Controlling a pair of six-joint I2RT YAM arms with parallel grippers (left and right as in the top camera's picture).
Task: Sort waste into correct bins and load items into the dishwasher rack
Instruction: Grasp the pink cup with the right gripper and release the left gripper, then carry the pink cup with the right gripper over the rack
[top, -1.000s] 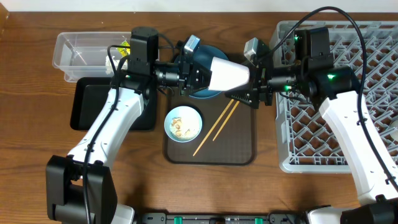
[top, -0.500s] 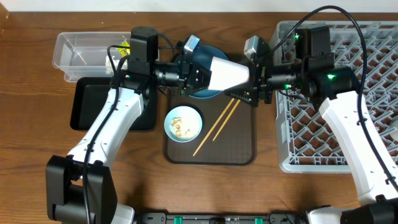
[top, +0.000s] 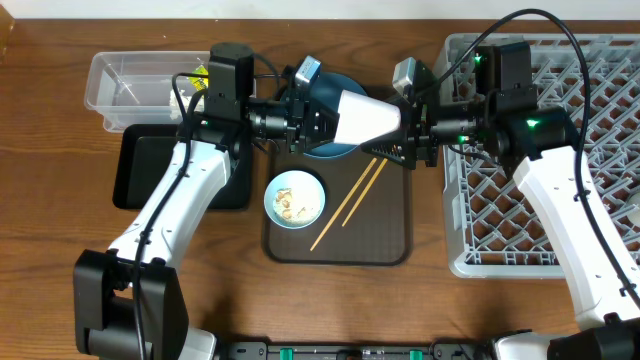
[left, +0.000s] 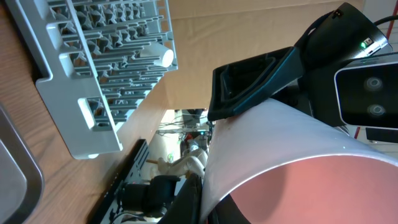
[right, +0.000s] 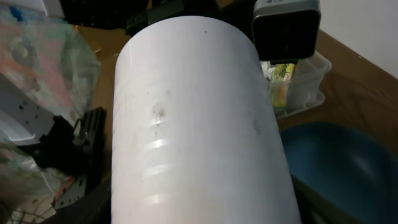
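Left jaws clench the white cup, right jaws' state unclear; light-blue bowl holds food bits.

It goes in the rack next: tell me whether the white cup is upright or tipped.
Tipped on its side: the white cup lies horizontal, wide mouth facing the left gripper.
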